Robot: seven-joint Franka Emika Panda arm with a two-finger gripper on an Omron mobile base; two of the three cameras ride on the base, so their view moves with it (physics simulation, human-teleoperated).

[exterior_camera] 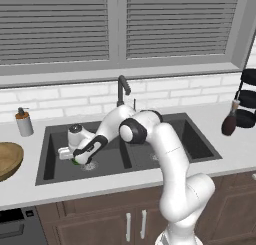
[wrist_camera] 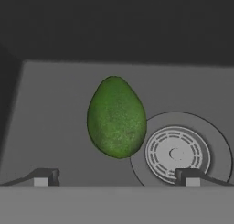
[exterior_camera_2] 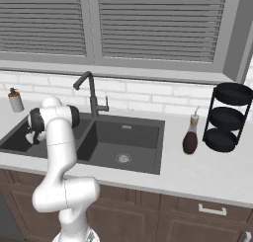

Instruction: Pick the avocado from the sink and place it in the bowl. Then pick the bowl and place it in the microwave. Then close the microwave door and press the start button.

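Note:
In the hand view a bright-green avocado lies on the floor of the dark grey sink, just left of a round metal drain. My gripper hovers over it, open, with one fingertip on each side below the fruit and nothing between them. From the left base view the gripper reaches down into the sink's left basin, where a sliver of green avocado shows under the hand. The wooden bowl sits on the counter at the far left. The microwave is out of view.
A tall dark faucet stands behind the sink. A soap dispenser is on the counter at back left. A dark bottle and a black tiered rack stand to the right. The right basin holds only its drain.

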